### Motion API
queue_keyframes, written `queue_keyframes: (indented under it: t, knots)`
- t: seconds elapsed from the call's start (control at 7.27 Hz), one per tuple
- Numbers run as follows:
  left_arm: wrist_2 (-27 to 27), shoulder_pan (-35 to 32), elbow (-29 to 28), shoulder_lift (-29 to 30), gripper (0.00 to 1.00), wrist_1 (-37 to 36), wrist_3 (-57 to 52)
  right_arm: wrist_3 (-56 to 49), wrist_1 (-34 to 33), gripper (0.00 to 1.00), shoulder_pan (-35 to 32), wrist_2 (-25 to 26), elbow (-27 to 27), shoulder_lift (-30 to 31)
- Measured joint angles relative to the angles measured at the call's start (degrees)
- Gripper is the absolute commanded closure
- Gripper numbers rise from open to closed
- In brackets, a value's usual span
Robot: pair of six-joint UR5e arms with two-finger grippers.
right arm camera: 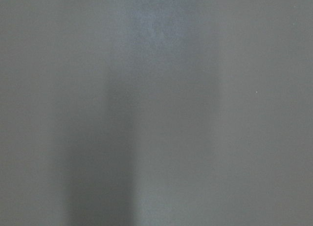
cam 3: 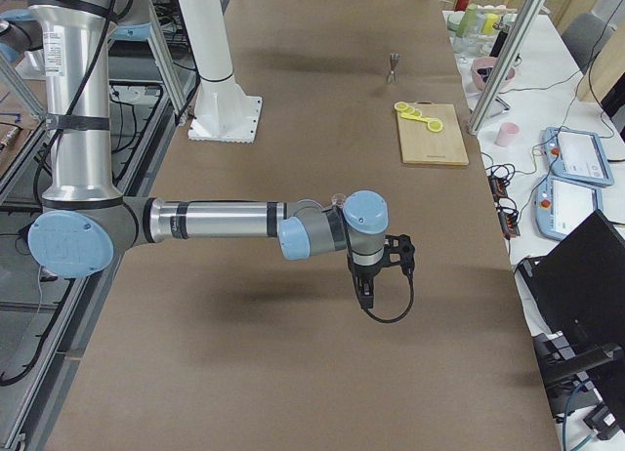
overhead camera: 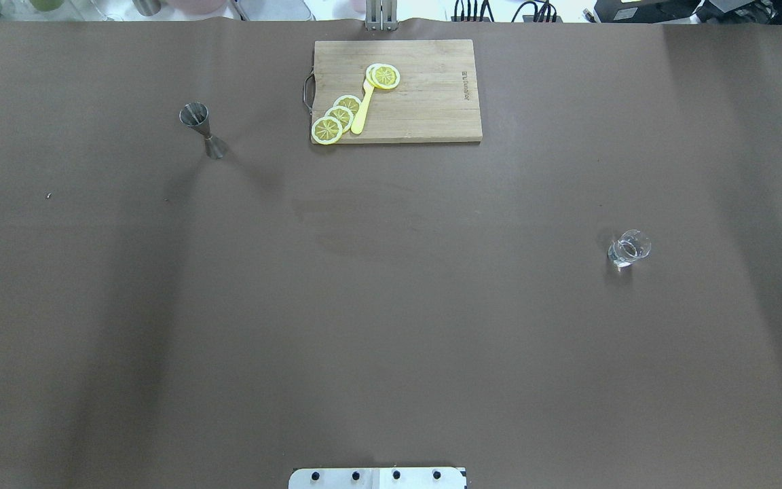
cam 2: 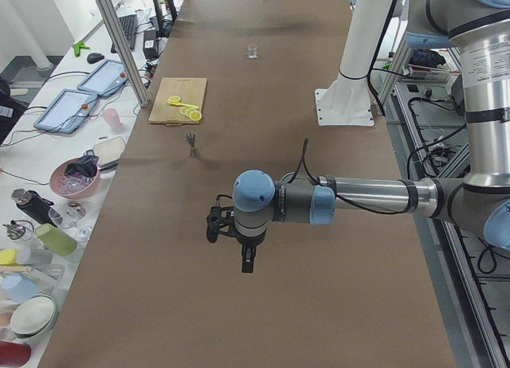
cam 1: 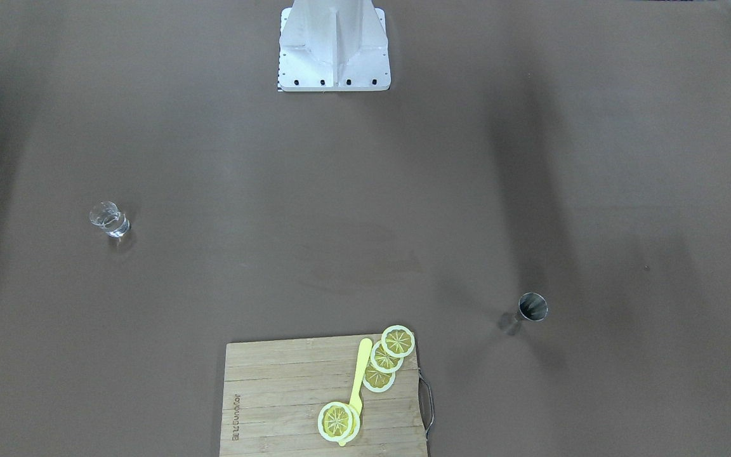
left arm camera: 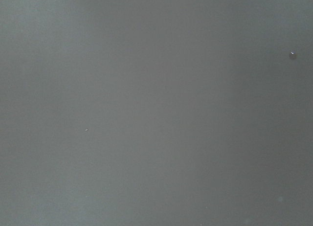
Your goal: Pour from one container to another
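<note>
I'm seeing my left gripper (cam 2: 247, 263) hanging above the table (overhead camera: 391, 305), my right gripper (cam 3: 366, 300) likewise; I cannot tell whether either is parted or closed. Farther out the glass (overhead camera: 628, 249) is standing on my right; beyond, the metal jigger (overhead camera: 202, 129) is standing upright on my left, near the cutting board (overhead camera: 432, 102).

The worktop (overhead camera: 391, 305) is covered in plain matt brown. In the overhead view, a steel-grey jigger (overhead camera: 204, 130) is seen at ten o'clock and a colourless clear glass (overhead camera: 628, 248) at three. At twelve, the cutting board (overhead camera: 425, 102) is pale wood banded in planks, and the lemon slices (overhead camera: 327, 130) are yellow, white-rimmed and spoke-patterned.
</note>
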State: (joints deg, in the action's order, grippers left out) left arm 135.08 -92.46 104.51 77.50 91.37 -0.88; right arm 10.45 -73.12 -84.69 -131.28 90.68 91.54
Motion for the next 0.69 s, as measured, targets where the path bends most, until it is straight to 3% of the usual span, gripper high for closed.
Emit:
queue_keyframes:
  t: [0.28, 0.69]
  knots:
    - [0.01, 0.00, 0.13, 0.30, 0.01, 0.05, 0.05, 0.06, 10.67, 0.00, -0.06, -2.16, -5.30, 0.85]
    - [-0.19, -0.17, 0.10, 0.25, 0.01, 0.53, 0.36, -0.52, 13.17, 0.00, 0.38, -3.35, -5.80, 0.29]
